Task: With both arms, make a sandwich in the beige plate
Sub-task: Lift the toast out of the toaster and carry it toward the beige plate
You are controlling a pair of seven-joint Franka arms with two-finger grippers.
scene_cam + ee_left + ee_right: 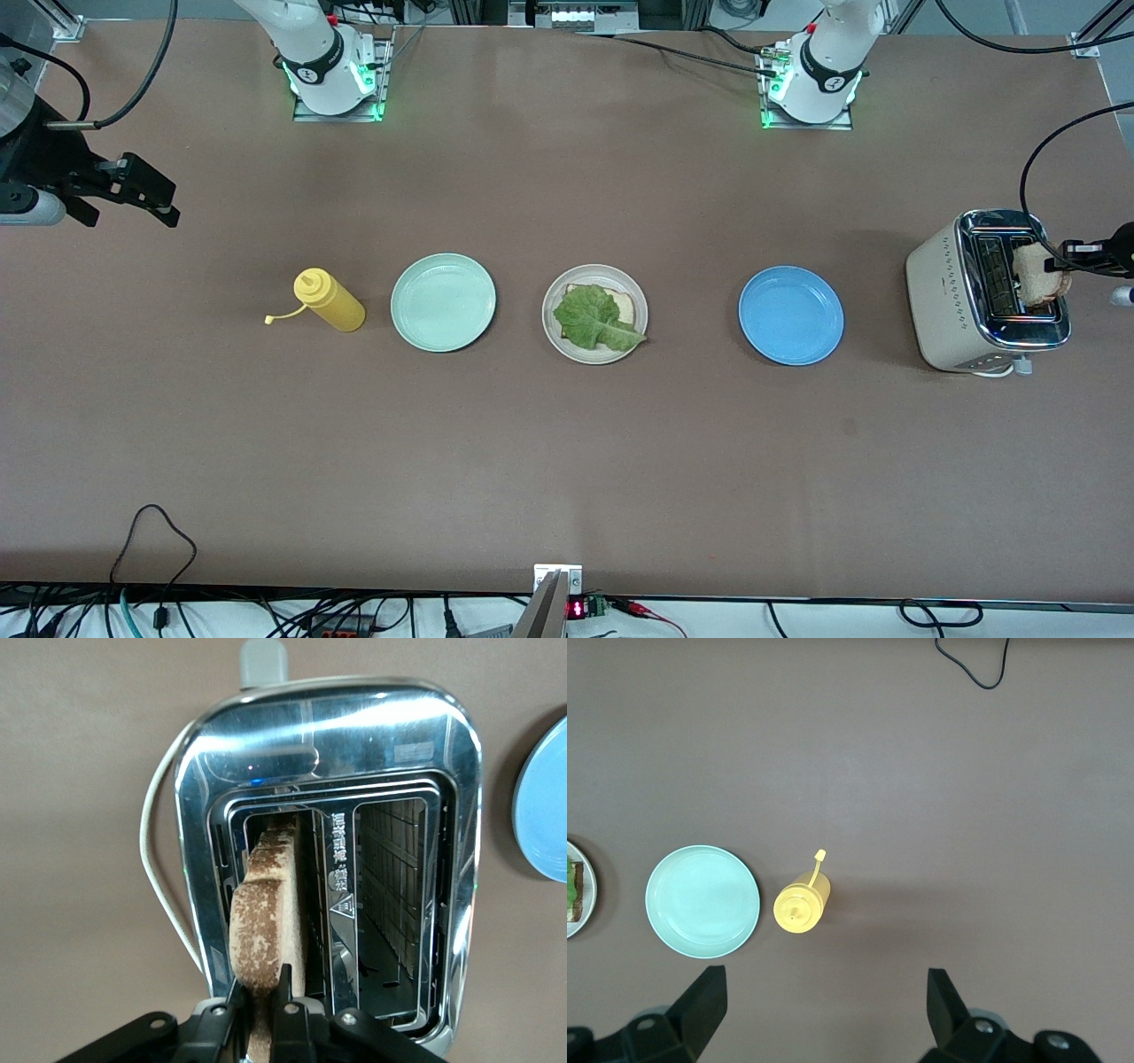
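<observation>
Gripping the toast slice (266, 930) in the toaster (961, 301), our left hand (262, 1001) is clamped shut on it. We should lift straight up, then carry it to the beige plate (554, 332), where bread (625, 307) and lettuce (592, 317) wait. Our right hand (824, 1005) waits wide open, empty, above the counter (921, 771) near the yellow squeeze bottle (802, 906).

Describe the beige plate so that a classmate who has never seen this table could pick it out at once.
Three round plates lie in a row across the brown table. The round pale beige plate is the middle one, between the mint-green plate and the blue plate. It alone carries food: a bread slice under a ruffled green lettuce leaf.
</observation>
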